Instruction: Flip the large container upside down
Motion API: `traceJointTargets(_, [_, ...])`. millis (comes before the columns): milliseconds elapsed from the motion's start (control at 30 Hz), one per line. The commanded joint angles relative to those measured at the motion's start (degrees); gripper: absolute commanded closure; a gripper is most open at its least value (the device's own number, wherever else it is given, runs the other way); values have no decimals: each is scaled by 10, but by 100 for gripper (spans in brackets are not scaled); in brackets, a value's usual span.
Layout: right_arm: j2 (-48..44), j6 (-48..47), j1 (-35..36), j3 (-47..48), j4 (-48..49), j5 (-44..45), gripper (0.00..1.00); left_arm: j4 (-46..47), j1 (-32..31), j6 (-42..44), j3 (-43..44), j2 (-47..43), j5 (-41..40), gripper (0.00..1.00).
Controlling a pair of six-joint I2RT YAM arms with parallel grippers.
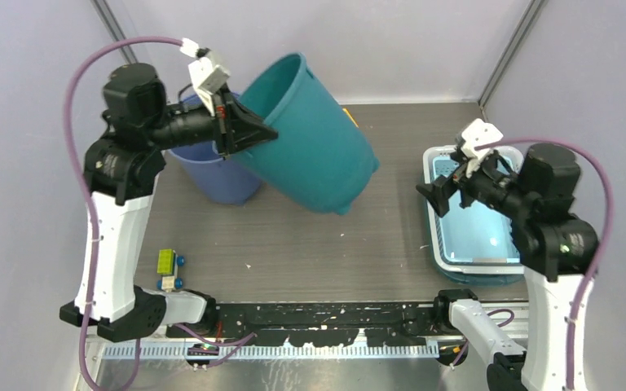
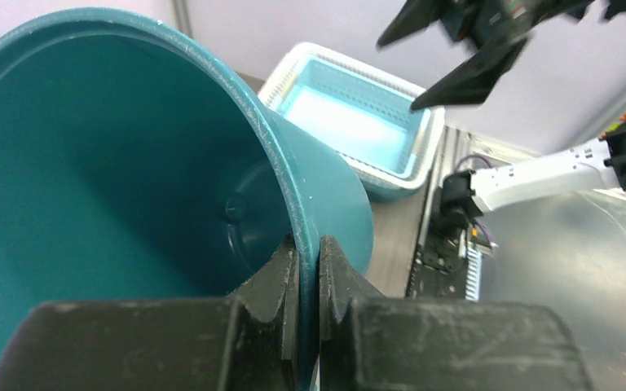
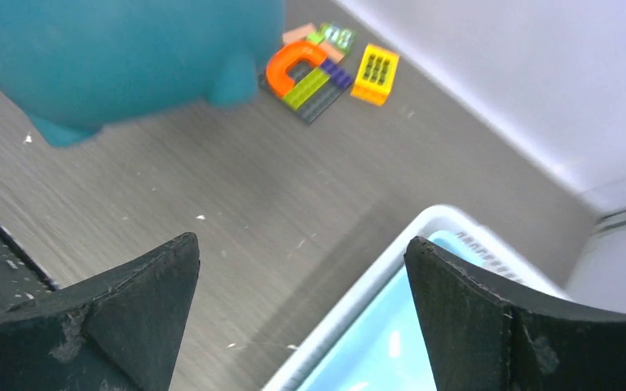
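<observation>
The left tool [image 2: 308, 252] is clamped on the rim of the teal container [image 1: 318, 147], which hangs tilted in the upper middle of the top frame, its mouth toward the upper left. The right tool [image 1: 432, 194] hovers with its jaws apart over the basket [image 1: 456, 265]. A one-sided rim pinch may slip as the container turns, or the container may knock the blue bucket [image 1: 216, 175]. Whether its base touches the table [image 1: 293, 252] is unclear.
</observation>
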Motion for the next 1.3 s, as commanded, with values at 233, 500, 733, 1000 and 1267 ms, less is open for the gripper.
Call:
traceJointTargets(233, [11, -100, -1, 100, -101, -71, 0, 27, -128, 97, -137, 25, 19, 100])
traceJointTargets(500, [12, -85, 0, 15, -18, -249, 0, -57, -198, 158, -147, 78, 16, 100])
traceJointTargets(733, [25, -131, 0, 0, -7, -284, 3, -86, -210, 172, -167, 113, 74, 100])
traceJointTargets(1000, [43, -131, 10, -60, 102, -327, 14, -95, -213, 155, -167, 160, 116, 100])
traceJointTargets(1267, [66, -103, 59, -115, 224, -304, 20, -96, -212, 149, -165, 196, 133, 100])
